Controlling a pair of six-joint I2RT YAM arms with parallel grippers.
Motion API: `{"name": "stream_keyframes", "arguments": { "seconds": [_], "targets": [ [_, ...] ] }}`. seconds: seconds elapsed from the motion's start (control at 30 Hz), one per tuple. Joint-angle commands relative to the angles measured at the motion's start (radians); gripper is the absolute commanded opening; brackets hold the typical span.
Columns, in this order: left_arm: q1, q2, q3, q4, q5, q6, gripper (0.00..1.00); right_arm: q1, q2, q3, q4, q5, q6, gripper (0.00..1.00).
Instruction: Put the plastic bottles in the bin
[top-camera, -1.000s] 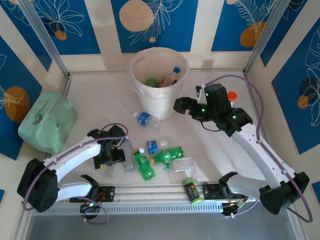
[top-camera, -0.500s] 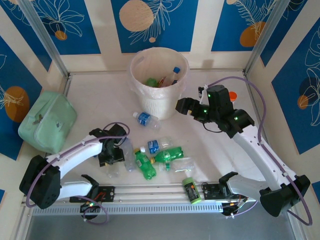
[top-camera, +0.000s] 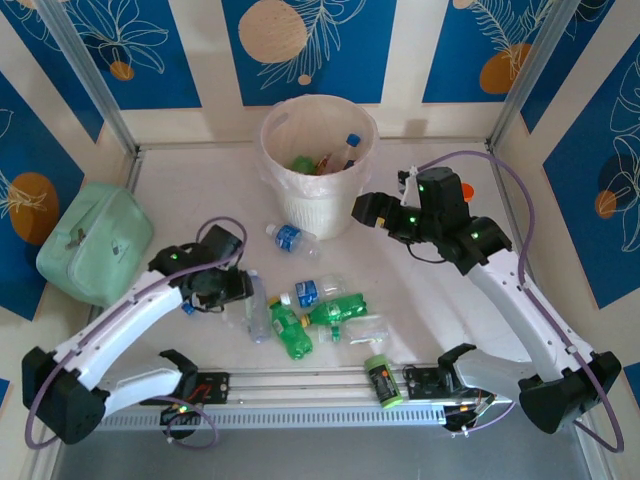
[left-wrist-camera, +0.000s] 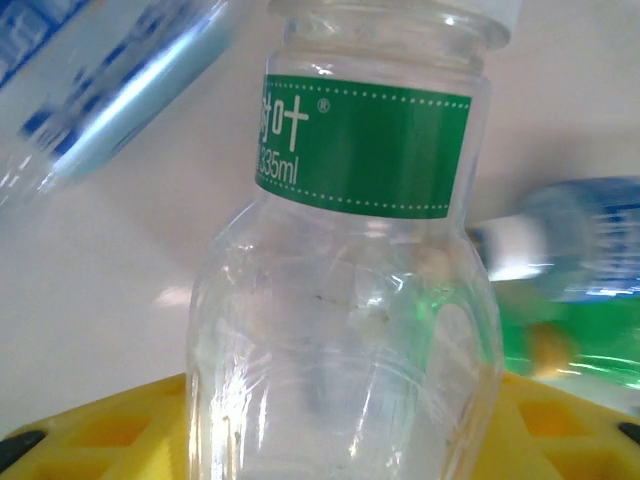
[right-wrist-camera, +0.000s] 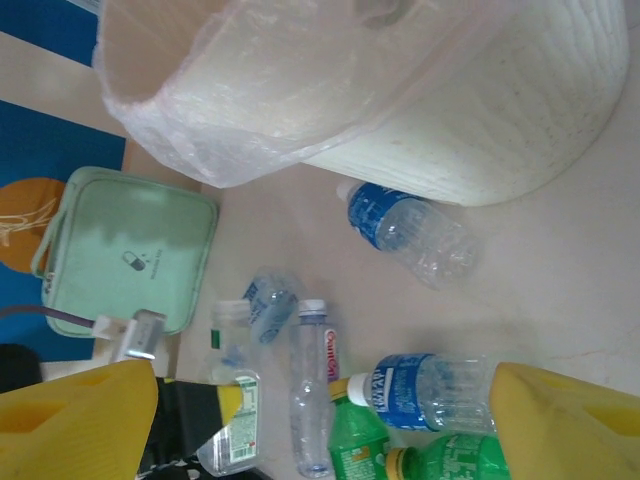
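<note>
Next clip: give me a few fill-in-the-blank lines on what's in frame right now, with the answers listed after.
1. The clear bottle in the left gripper carries a ____ label.
2. The right gripper, beside the bin, has its jaws ____.
3. From the top camera, the mint-green case lies to the ____ of the bin.
4. The bottle at the bin's foot has a ____ label.
Answers: green; open; left; blue.
</note>
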Motion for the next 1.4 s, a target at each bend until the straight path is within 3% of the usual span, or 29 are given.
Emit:
{"name": "stream_keyframes", "arguments": {
  "seconds": [0.0,0.1,0.3,0.43,0.8,0.93,1.27,1.33,1.37],
  "targets": [
    [0.007,-0.039,0.123,0.1,0.12,0.093,0.54,-0.002,0.017,0.057,0.031,-0.105,0.014,0.86],
    [0.006,-0.02,0.226,0.206,0.223,0.179,0.54,0.03,0.057,0.124,0.043,-0.183,0.002,0.86],
    [-0.002,0.035,0.347,0.406,0.44,0.304,0.56,0.077,0.167,0.294,-0.01,-0.18,-0.043,0.87],
    [-0.006,0.118,0.425,0.411,0.495,0.348,0.5,0.085,0.238,0.39,-0.011,-0.206,-0.065,0.87],
    [-0.042,0.209,0.511,0.426,0.58,0.408,0.5,0.11,0.346,0.518,-0.026,-0.204,-0.085,0.81],
    [-0.047,0.215,0.522,0.449,0.593,0.409,0.5,0.119,0.362,0.525,-0.021,-0.193,-0.091,0.75],
    [-0.048,0.241,0.552,0.443,0.581,0.416,0.51,0.12,0.38,0.54,-0.012,-0.184,-0.091,0.47],
    [-0.048,0.243,0.553,0.443,0.57,0.41,0.57,0.12,0.384,0.546,-0.009,-0.182,-0.091,0.42],
    [-0.047,0.24,0.55,0.443,0.561,0.407,0.66,0.118,0.387,0.551,-0.007,-0.181,-0.091,0.39]
  ]
}}
